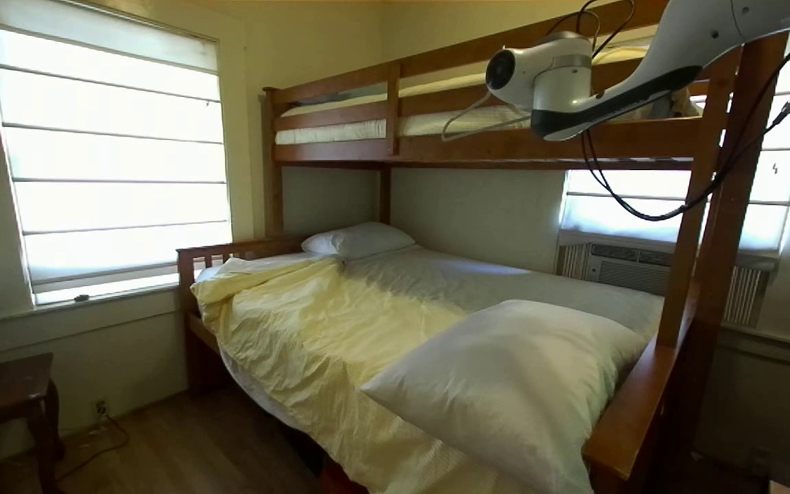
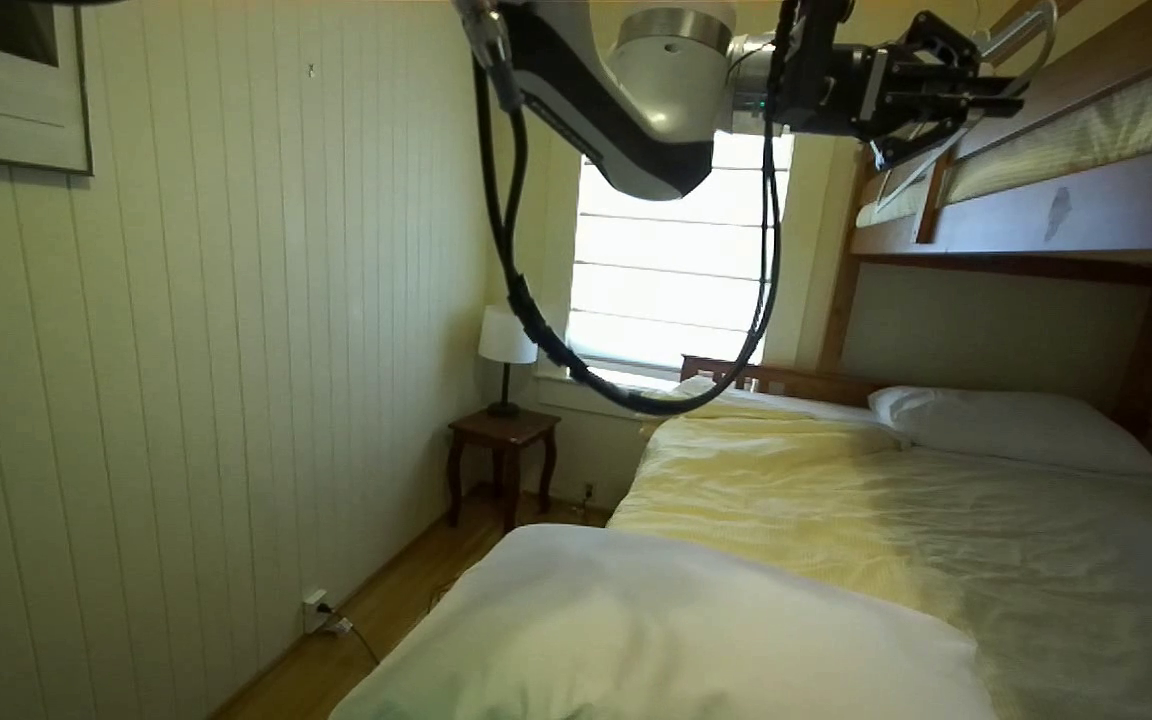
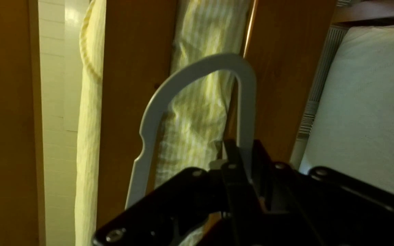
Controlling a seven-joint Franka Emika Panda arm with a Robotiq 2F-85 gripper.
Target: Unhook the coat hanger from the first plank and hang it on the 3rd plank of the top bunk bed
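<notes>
Beside the top bunk [image 1: 429, 103], the pincer [image 3: 244, 148] grips the hanger [image 3: 197, 71].

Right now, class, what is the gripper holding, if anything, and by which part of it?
The gripper holds the coat hanger, pinched by its straight bar, near a rounded end.

Light through window blind [image 1: 117, 158], glaring white; floor [image 1: 189, 439] dim; wrist view darker, claw [image 3: 243, 148] near-black, softly blurred.

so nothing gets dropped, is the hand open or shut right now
The hand is shut on the coat hanger: in the wrist view, its straight bar sits between the fingers with no gap showing.
</notes>
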